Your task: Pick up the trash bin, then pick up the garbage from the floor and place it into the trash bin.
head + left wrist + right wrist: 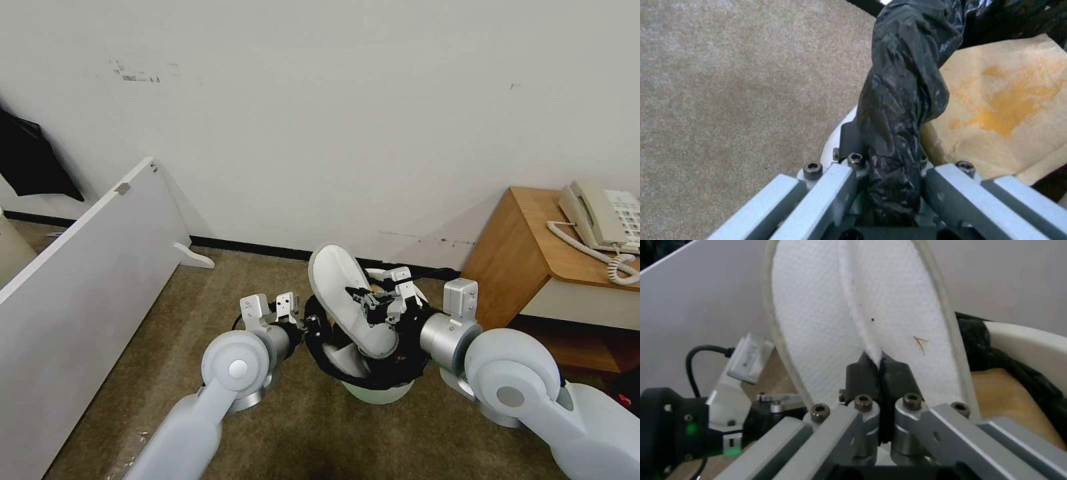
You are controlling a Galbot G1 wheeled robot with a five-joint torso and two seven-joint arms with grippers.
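The small round white plastic trash bin, lined with a crinkled black plastic bag folded over its rim, hangs above the brown carpet floor between the two arms. The left tool grips the bin at its left rim — in the left wrist view its fingers are closed on the bag-covered edge, the white wall of the bin just beside the outer finger. Inside the bin lies a brown paper bag with yellow-orange stains.

The right tool hovers over the bin's opening and pinches a white flat slipper. The slipper stands tilted, its toe up toward the white wall and its heel down at the mouth of the bin, touching the bag's rim. In the right wrist view the black pads are pressed tight together on a raised white fold of the slipper's textured inner face — no gap between them.

To the left a white board leans across the floor. To the right stands a wooden bench with a beige corded telephone on top.
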